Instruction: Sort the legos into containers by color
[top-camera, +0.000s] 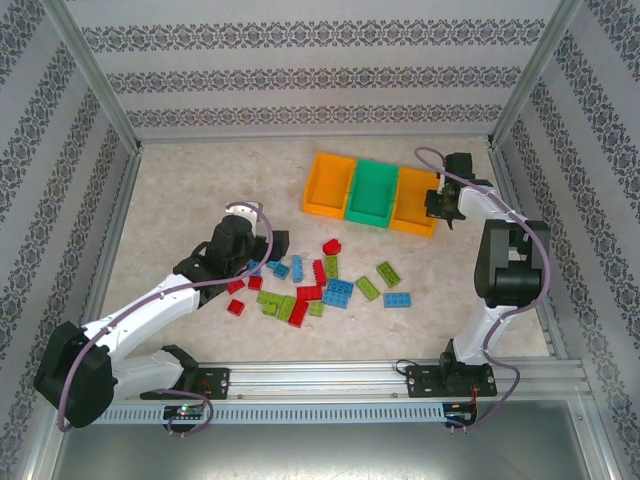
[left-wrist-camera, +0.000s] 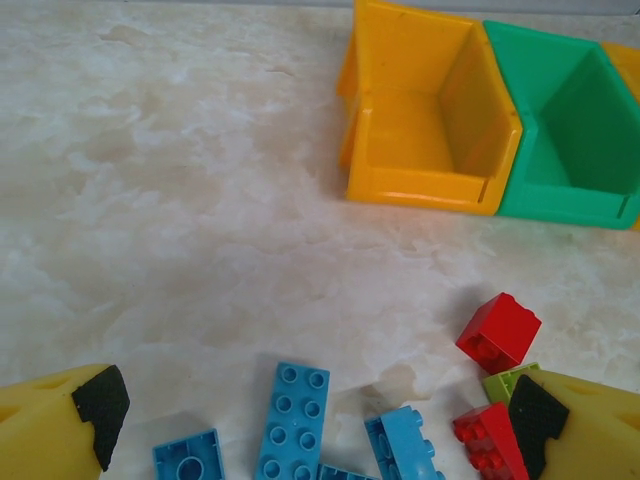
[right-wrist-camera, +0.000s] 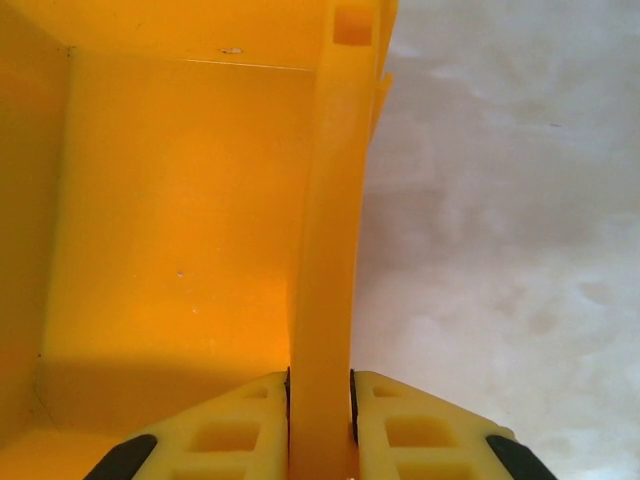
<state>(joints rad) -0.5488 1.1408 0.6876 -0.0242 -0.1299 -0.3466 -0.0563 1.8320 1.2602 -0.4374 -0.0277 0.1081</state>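
Legos (top-camera: 308, 293) in red, light blue and light green lie scattered on the table (top-camera: 180, 190) near its centre, on the near side of the containers and well apart from them; a single red brick (top-camera: 331, 245) lies closest to the bins. The containers stand touching in a row towards the far right of the table: a left orange bin (top-camera: 325, 185), a green bin (top-camera: 372, 195) and a right orange bin (top-camera: 412, 200). The left gripper (top-camera: 272, 250) hangs over the left end of the scatter, its jaws spread wide and holding nothing. In the left wrist view, the left gripper (left-wrist-camera: 320, 410) frames several light blue bricks, among them a long eight-stud piece (left-wrist-camera: 293, 415); its yellow fingers (left-wrist-camera: 55, 430) sit at the lower corners, and two red bricks and a green one lie by the right-hand finger. The left orange bin (left-wrist-camera: 420, 190) and green bin (left-wrist-camera: 560, 195) appear beyond. The right gripper (top-camera: 443, 205) sits at the right orange bin. In the right wrist view, the right gripper (right-wrist-camera: 320, 400) is pressed together on the upright outer wall of that bin (right-wrist-camera: 170, 250), one finger inside and one outside.
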